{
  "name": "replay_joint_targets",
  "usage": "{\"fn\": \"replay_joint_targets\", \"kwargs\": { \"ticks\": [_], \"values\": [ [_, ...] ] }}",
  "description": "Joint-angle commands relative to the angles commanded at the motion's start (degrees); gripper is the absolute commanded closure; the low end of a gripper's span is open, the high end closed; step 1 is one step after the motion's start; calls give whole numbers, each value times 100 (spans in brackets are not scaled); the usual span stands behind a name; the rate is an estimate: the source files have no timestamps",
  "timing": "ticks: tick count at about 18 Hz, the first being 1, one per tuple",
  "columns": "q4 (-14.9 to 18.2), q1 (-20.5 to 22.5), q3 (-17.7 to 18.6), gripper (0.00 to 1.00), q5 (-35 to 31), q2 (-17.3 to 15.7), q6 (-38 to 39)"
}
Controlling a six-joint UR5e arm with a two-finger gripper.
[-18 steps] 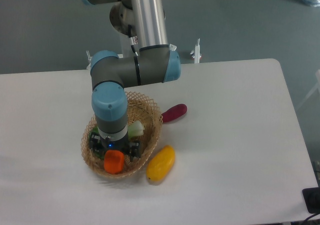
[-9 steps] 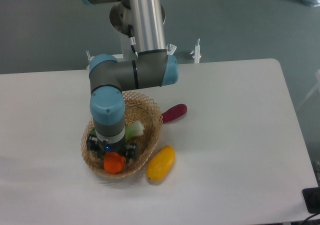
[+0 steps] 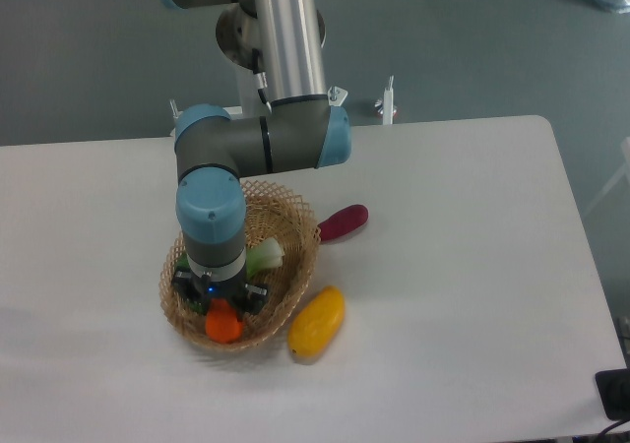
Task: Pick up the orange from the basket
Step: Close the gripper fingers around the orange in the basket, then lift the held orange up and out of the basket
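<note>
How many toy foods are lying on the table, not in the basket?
2: a yellow fruit just right of the basket, and a dark red one beyond it. The arm could hide more.

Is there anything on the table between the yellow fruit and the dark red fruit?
No. In the fixed camera view, only bare white table separates the yellow fruit from the dark red fruit; the basket lies beside that stretch.

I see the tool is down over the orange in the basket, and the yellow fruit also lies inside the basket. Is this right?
Not quite. The camera view shows the yellow fruit lying on the table, outside the basket, beside its rim. The rest holds: the tool is down over the orange in the basket.
</note>
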State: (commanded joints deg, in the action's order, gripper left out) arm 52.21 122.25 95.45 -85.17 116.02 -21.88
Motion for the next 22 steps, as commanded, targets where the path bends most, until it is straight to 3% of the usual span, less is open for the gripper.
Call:
{"fn": "replay_joint_targets", "kwargs": {
  "ticks": [3,7,10,12,15,22],
  "values": [
    [53,44,-35,60,-35,-254,-184],
    [175,473,-132,60,-18,-755,-781],
    [684,869,-386,60,0,-958,-1449],
    [1368,1229,-754,60,-9,-994,-2194],
    [2063,1625,-1089,60,-26,-994,-2977],
    [2417,2320,-1406,60,-17,-994,-4122]
  ]
}}
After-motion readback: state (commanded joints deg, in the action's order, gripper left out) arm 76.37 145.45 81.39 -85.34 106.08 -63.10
